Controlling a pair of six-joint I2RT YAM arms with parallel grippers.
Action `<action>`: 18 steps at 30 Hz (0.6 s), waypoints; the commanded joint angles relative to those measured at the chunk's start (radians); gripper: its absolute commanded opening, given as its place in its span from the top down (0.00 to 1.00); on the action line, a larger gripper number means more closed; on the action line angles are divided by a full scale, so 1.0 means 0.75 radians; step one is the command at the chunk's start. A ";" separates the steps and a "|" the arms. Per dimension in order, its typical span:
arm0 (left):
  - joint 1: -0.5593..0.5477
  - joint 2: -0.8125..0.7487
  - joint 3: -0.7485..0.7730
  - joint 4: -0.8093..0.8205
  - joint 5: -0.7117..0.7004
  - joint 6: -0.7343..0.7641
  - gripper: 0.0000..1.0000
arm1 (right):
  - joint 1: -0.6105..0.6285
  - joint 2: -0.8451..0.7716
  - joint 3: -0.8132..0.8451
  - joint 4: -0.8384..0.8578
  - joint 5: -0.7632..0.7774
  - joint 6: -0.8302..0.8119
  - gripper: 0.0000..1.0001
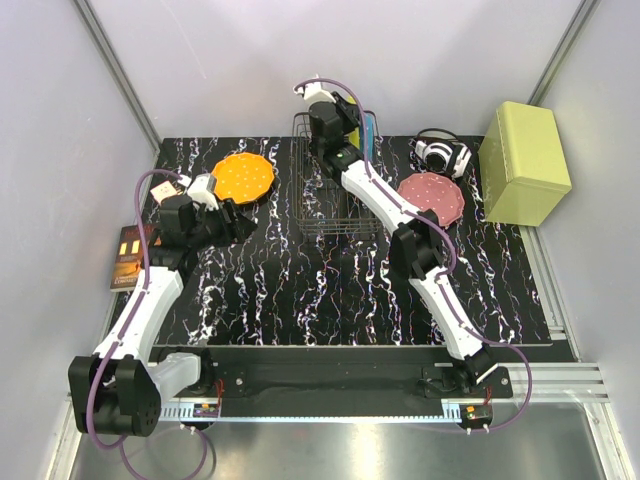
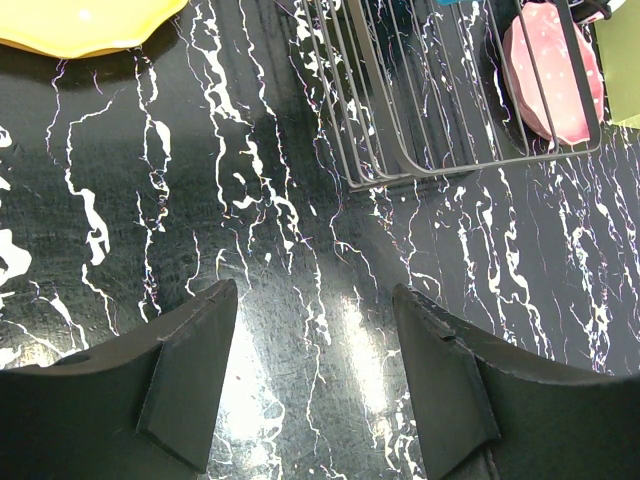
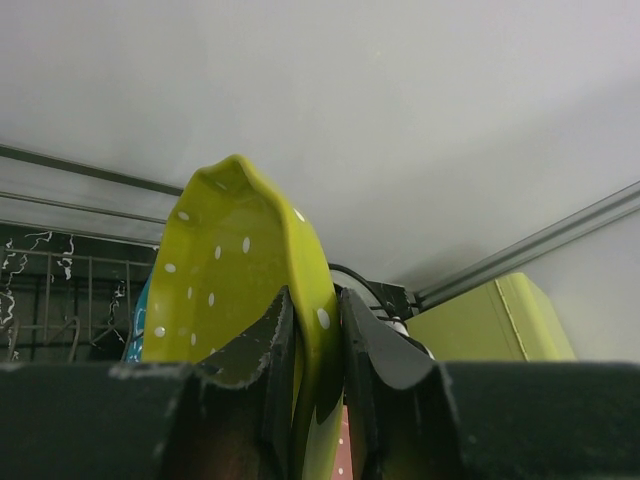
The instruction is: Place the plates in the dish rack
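Note:
My right gripper (image 3: 316, 300) is shut on the rim of the yellow-green plate (image 3: 225, 270), held upright on edge over the back of the dish rack (image 1: 330, 205). A blue plate (image 1: 368, 135) stands in the rack just beside it. Left of the rack, the orange plate (image 1: 243, 177) lies flat. The pink plate (image 1: 432, 197) lies flat to the rack's right. My left gripper (image 2: 315, 295) hangs open over bare table, below the orange plate (image 2: 80, 25) and left of the rack's near corner (image 2: 440, 120). Nothing is between its fingers.
A yellow-green box (image 1: 525, 162) stands at the back right corner. A black and white headset-like object (image 1: 441, 153) lies between it and the rack. A brown and orange packet (image 1: 130, 256) sits at the table's left edge. White walls enclose the back and sides.

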 commanded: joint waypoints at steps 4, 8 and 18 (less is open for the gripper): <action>0.009 0.013 0.001 0.084 -0.005 -0.001 0.32 | -0.007 -0.019 0.002 0.116 -0.009 0.010 1.00; 0.009 0.025 0.015 0.071 0.000 0.003 0.32 | -0.007 0.006 -0.020 0.114 -0.007 0.006 1.00; 0.007 0.023 0.021 0.057 0.006 -0.001 0.32 | -0.007 0.083 -0.033 0.204 -0.033 -0.118 1.00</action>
